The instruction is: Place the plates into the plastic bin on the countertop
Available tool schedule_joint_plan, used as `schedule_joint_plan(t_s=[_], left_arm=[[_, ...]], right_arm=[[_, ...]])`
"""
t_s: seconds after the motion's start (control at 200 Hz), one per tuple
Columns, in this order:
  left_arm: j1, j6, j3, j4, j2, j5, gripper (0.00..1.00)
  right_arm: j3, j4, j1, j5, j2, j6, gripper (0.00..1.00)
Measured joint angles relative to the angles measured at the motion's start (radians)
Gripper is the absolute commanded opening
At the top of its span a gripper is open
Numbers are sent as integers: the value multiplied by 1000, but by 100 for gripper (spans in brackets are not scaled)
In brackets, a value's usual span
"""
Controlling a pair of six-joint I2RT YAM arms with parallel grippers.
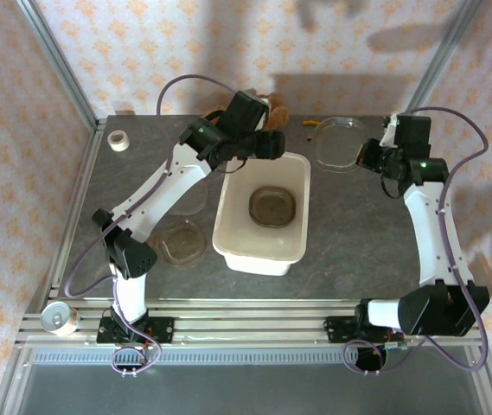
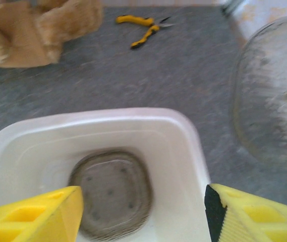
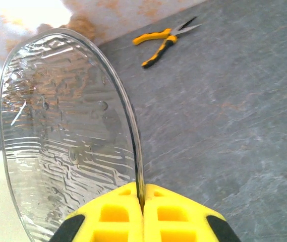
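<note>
Trouble spots first, biggest thing down: the countertop (image 1: 358, 251) is hard and stone-like, and I'm handling glassy stuff over it, so any slip on my right side puts a plate on stone. The plastic bin (image 1: 258, 259) sits mid-table, and its far end is right under my left gripper (image 2: 143, 206). A low swing out of there could clip the rim and shove the tub.

One brownish plate (image 1: 271, 206) lies flat on the bin floor, so that one's in. The clear plate (image 3: 67, 131) is over at the far right of the counter, pinched only at its rim. It's fully off the surface. It's a thin grip on a wide plate, so I reckon it could pivot or slide out on the carry, or catch the bin wall. Another plate (image 1: 182, 240) lies on the counter just left of the bin.

Left gripper: jaws spread wide above the bin, nothing between them, touching nothing. Right gripper (image 3: 140, 214): clamped tight on the clear plate's edge. Pliers (image 3: 166, 39) lie beyond it, well apart
</note>
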Motion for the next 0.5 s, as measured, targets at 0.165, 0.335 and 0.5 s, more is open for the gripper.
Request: schedule_joint_plan(t_s=[0.165, 0.335, 0.5], left_arm=[[-24, 3, 129, 23, 103, 74, 65], [-43, 6, 151, 5, 153, 96, 58], [-43, -3, 105, 13, 148, 95, 45]], right_arm=[[-1, -20, 108, -16, -49, 1, 0], [-11, -21, 144, -18, -74, 9, 0], [-30, -20, 146, -18, -77, 20, 0]])
